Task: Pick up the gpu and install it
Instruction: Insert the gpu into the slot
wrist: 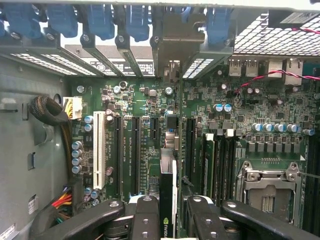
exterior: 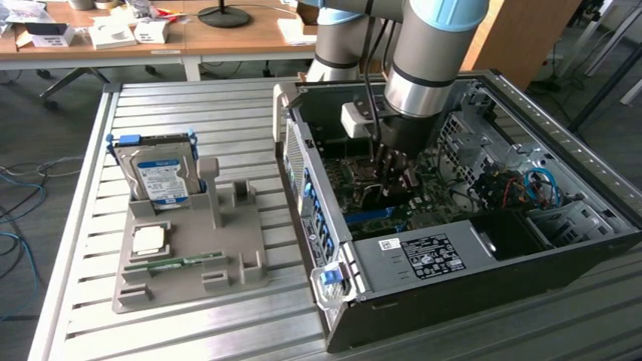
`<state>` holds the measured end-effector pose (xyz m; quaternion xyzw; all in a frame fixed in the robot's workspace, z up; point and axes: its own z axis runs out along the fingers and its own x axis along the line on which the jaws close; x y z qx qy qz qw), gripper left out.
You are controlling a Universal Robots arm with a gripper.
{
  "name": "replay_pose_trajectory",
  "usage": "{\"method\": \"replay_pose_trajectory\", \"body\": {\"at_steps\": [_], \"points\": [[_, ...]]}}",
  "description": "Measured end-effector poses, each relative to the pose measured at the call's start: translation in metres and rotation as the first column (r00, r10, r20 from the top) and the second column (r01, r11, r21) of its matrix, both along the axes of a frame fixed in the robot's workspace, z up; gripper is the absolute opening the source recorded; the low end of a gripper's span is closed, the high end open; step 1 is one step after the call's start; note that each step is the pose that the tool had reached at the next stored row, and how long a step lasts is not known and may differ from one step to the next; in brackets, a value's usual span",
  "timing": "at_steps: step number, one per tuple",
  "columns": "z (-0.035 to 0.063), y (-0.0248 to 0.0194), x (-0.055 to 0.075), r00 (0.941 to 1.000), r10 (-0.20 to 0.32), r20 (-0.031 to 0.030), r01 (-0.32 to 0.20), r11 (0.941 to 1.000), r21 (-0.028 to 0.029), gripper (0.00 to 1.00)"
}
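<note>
The gripper [wrist: 171, 207] was clamped on the gpu [wrist: 168, 190], held edge-on over the motherboard [wrist: 140, 100] slots inside the case [exterior: 482, 256]. Any misalignment with the slot could jam the card or damage its connector.

gpu [wrist: 168, 186] largely hidden inside the end effector [wrist: 169, 206]

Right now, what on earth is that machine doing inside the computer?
A grey-and-blue robot arm reaches down into the open black computer case. Its jaws grip a thin flat gpu card, edge-on, over the green motherboard's long slots. Whether it is seated, I cannot tell.
</note>
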<state>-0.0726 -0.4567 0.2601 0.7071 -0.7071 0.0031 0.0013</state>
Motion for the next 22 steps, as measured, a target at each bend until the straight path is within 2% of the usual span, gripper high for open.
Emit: {"method": "replay_pose_trajectory", "body": {"at_steps": [9,19,22], "points": [[-0.0009,0.0000,-0.0010,1.0000,0.000,0.0000,0.000,1.0000,0.0000,0.26],[-0.0009,0.0000,-0.0009,1.0000,0.000,0.0000,0.000,1.0000,0.0040,0.26],[-0.0008,-0.0001,-0.0008,1.0000,0.000,0.0024,0.000,1.0000,0.0053,0.26]]}}
